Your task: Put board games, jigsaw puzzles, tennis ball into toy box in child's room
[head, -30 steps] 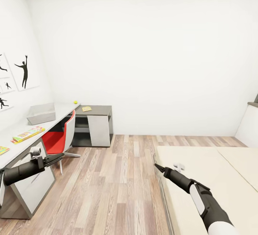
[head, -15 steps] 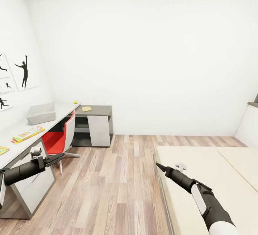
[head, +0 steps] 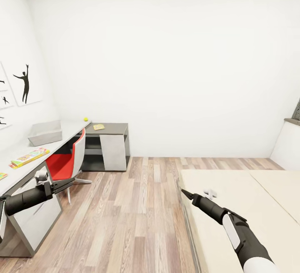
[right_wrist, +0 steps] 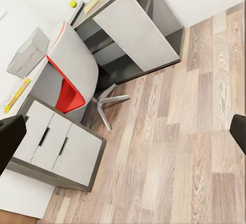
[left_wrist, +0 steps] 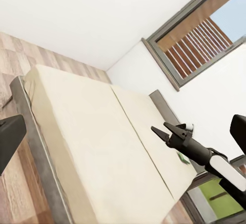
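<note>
The table point(head: 16, 169) runs along the left wall. On it stand the grey toy box point(head: 45, 133), the tennis ball point(head: 86, 119) at its far end, and flat colourful boxes point(head: 30, 156) nearer me. A small yellow flat box point(head: 99, 126) lies on the lower dark section. I cannot tell which are board games or puzzles. The bed point(head: 250, 206) is at the right, a green flat box on it. My left gripper point(head: 68, 181) hangs open over the floor beside the table. Over the bed's left edge my right gripper point(head: 185, 193) is open too. Both are empty.
A red-and-grey swivel chair point(head: 66, 160) is tucked at the table, with white drawers point(right_wrist: 56, 142) under the near end. Wood floor point(head: 137, 214) lies between table and bed. The left wrist view has a window point(left_wrist: 205, 34) above the bed's head.
The whole picture has shifted a little left, so the camera has turned. The right gripper has barely moved. Nothing was taken or let go.
</note>
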